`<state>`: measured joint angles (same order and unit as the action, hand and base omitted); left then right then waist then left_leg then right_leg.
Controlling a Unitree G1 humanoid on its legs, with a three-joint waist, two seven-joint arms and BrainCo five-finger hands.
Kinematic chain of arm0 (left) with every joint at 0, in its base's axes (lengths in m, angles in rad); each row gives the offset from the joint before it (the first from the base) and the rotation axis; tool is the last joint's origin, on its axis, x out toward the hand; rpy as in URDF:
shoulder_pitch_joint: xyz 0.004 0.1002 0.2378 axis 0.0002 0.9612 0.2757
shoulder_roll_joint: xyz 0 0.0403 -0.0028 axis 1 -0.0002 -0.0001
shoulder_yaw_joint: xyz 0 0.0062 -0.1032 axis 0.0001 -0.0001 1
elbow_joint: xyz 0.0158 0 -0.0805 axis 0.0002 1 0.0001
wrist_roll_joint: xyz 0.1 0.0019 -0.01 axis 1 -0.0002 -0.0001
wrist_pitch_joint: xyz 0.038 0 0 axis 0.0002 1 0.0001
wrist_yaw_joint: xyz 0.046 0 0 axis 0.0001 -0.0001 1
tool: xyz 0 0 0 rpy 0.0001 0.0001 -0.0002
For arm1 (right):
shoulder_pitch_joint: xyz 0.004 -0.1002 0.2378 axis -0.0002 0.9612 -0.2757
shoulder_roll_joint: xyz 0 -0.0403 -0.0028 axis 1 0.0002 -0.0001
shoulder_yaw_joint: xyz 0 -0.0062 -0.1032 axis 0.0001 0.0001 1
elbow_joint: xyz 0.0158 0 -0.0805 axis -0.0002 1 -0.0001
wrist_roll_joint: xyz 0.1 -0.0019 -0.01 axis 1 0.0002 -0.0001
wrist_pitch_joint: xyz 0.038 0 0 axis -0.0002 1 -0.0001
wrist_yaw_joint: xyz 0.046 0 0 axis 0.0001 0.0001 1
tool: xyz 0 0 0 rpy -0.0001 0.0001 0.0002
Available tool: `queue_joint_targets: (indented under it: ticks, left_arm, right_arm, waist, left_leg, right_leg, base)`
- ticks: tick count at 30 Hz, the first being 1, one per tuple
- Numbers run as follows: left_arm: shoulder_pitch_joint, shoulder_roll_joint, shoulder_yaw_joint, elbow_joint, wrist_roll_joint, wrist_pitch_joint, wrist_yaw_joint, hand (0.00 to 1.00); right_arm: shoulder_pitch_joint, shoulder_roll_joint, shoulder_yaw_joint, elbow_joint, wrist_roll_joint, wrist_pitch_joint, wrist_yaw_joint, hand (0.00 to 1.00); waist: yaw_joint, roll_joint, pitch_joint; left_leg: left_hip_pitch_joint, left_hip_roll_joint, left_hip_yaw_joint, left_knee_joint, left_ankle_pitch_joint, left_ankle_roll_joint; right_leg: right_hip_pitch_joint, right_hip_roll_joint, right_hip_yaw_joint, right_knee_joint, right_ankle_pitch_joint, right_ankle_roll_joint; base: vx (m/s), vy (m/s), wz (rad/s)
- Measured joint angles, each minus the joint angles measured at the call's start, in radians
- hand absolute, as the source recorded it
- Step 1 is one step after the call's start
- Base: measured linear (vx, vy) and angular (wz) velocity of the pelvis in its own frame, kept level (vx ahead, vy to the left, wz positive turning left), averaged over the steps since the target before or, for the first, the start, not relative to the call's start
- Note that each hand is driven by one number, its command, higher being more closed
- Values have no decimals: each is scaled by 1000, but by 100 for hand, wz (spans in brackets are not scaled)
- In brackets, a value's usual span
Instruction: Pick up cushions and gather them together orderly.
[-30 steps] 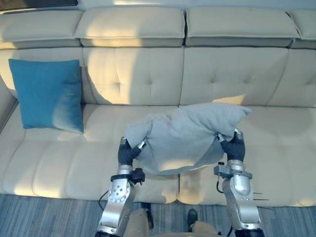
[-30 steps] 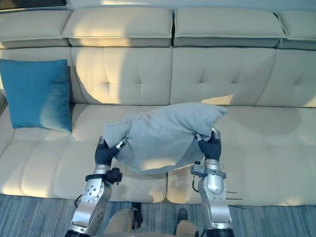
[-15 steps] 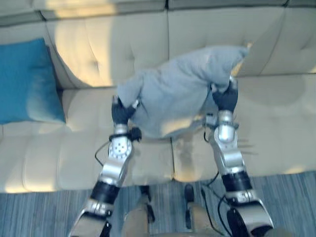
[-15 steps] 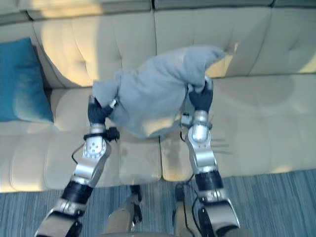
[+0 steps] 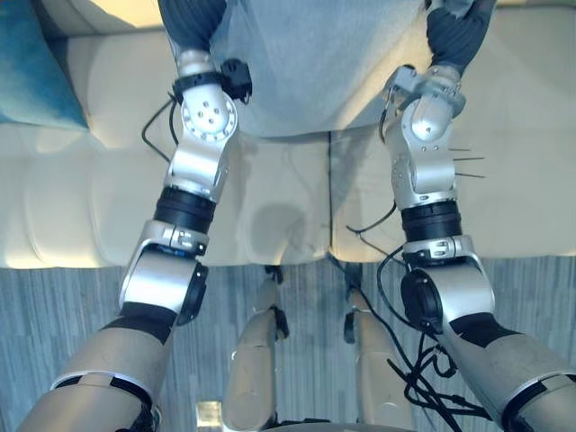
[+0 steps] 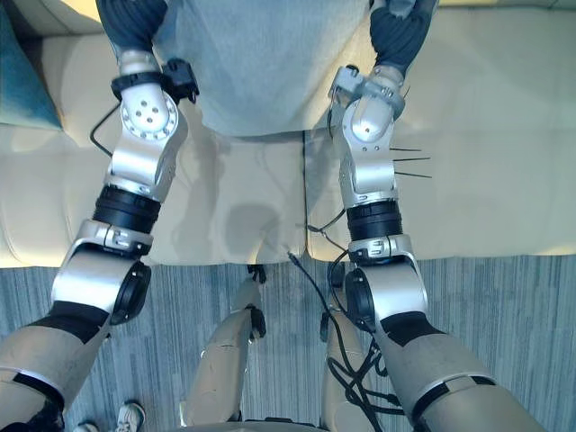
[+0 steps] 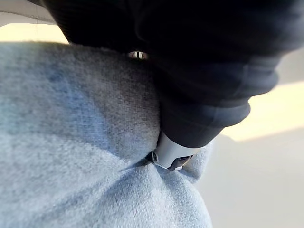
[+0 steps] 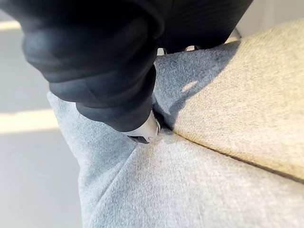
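Grey cushion [image 5: 306,63] hangs in front of the robot, held at its two ends and clear of the sofa [image 5: 81,207]. Nearest to the robot, the seat's front edge meets the striped floor [image 5: 54,297]. Over the seat, the left hand [image 5: 191,22] holds the cushion's left end and the right hand [image 5: 459,31] its right end, so the long axis runs side to side between them. In the left wrist view a silver fingertip [image 7: 170,156] digs into the grey cloth and folds it. In the right wrist view another fingertip [image 8: 142,132] bites into the fabric the same way. The rest of each hand lies under its dark cover, so I judge both to be pinching the cushion rather than resting spread against it. Farther back and well to the robot's left, the blue cushion [image 5: 31,63] stands on the seat, well apart from the grey one. The left hand is the nearer of the two to it. Gathering the pair looks to call for a carry forward, until the grey one stands against the backrest about straight ahead, with a gap between it and the blue.
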<state>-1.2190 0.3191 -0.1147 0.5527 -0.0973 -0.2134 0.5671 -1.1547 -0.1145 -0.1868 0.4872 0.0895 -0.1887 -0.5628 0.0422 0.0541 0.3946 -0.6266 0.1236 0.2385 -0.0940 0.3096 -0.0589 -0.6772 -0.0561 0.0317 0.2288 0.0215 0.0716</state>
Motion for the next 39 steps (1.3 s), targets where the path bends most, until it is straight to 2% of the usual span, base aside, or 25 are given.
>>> queue_joint_targets:
  ticks: [5, 9, 15, 17, 20, 23, 24, 26, 27, 29, 30, 32, 36, 39]
  left_arm:
    - [-8, 0, 41, 6, -20, 1, -3, 0]
    - [5, 70, 54, 33, -46, 9, -61, 0]
    - [175, 236, 194, -18, -133, 12, -132, 0]
    - [256, 262, 226, -67, -142, 9, -147, 0]
    - [396, 262, 242, -128, -166, 8, -176, 0]
    - [562, 220, 243, -218, -178, -4, -202, 0]
    - [659, 175, 245, -259, -180, -17, -218, 0]
    - [838, 57, 242, -280, -186, -26, -260, 0]
    - [994, -46, 233, -276, -183, -21, -298, 0]
    - [1172, -141, 227, -229, -144, 0, -352, 0]
    - [1210, -151, 225, -210, -131, 6, -363, 0]
    - [1321, -173, 227, -103, -76, 28, -410, 0]
    - [1420, -176, 248, 130, 13, 40, -467, 0]
    - [1438, -177, 256, 230, 42, 56, -489, 0]
  right_arm:
    - [0, -20, -2, -2, 62, 4, 21, 0]
    - [21, -96, -1, -33, 67, 20, 45, 0]
    - [172, -296, -2, -211, 140, 18, 145, 0]
    - [230, -346, -1, -254, 158, 12, 184, 0]
    - [331, -371, 2, -282, 204, 1, 242, 0]
    - [468, -370, 8, -331, 225, -1, 281, 0]
    - [559, -363, 19, -362, 226, -2, 296, 0]
    - [734, -332, 43, -393, 219, 0, 337, 0]
    - [872, -269, 45, -393, 210, 2, 370, 0]
    - [1039, -191, 45, -381, 135, 7, 413, 0]
    - [1075, -173, 46, -368, 117, 9, 423, 0]
    - [1186, -123, 47, -272, 32, 22, 457, 0]
    - [1304, -102, 49, -23, -110, 43, 509, 0]
    - [1311, -109, 44, 127, -174, 46, 525, 0]
  waist:
    - [-2, 0, 0]
    - [3, 0, 0]
    - [3, 0, 0]
    - [2, 0, 0]
    - [-1, 0, 0]
    - [0, -1, -2]
    - [0, -1, -3]
    - [-1, -1, -3]
    - [-1, -3, -7]
    - [2, -6, -10]
    - [3, -8, -20]
    - [2, -7, -97]
    - [1, -20, -220]
    - [-1, -24, -260]
  left_leg:
    - [-1, 9, 1, 0, 0, 0]
    - [-4, 14, 5, 0, -3, -3]
    - [12, 16, 12, -1, -4, -3]
    - [22, 16, 14, -1, -3, -3]
    - [47, 17, 15, -1, -9, -4]
    - [68, 18, 22, -1, -30, 18]
    - [79, 18, 22, -1, -33, 21]
    - [109, 14, 19, -1, -36, 26]
    - [139, 12, 12, 0, -44, 26]
    - [194, 10, 5, 0, -61, 24]
    - [206, 9, 4, 0, -69, 23]
    - [238, 1, -8, 0, -74, 23]
    - [369, -7, -21, -1, -110, 13]
    - [422, -9, -30, -1, -126, 10]
  right_leg:
    - [-10, 1, 3, 12, -1, -2]
    - [-12, 5, -3, 19, -7, -7]
    - [-13, 1, -3, 53, -26, -6]
    - [-7, 1, -4, 58, -26, -6]
    - [19, 1, -6, 62, -32, -10]
    - [38, 2, -6, 62, -39, -9]
    - [50, 0, -6, 61, -42, -9]
    - [84, -4, -9, 61, -54, -4]
    - [117, -8, -20, 62, -66, -7]
    - [177, -11, -32, 65, -89, -7]
    - [188, -11, -34, 65, -94, -8]
    - [230, -16, -53, 59, -112, -7]
    - [393, -16, -69, 5, -137, -2]
    - [457, -17, -73, -34, -142, -1]
  base:
    - [60, -37, -4]
    - [11, -34, 3]
    - [2, -42, 2]
    - [4, -50, -2]
    - [5, -70, 2]
    - [-4, -66, -2]
    - [11, -51, 4]
    - [42, -86, 14]
    - [61, -108, 19]
    - [59, -110, 18]
    - [60, -87, 15]
    - [104, -62, 20]
    - [116, -51, 15]
    - [40, -8, 2]
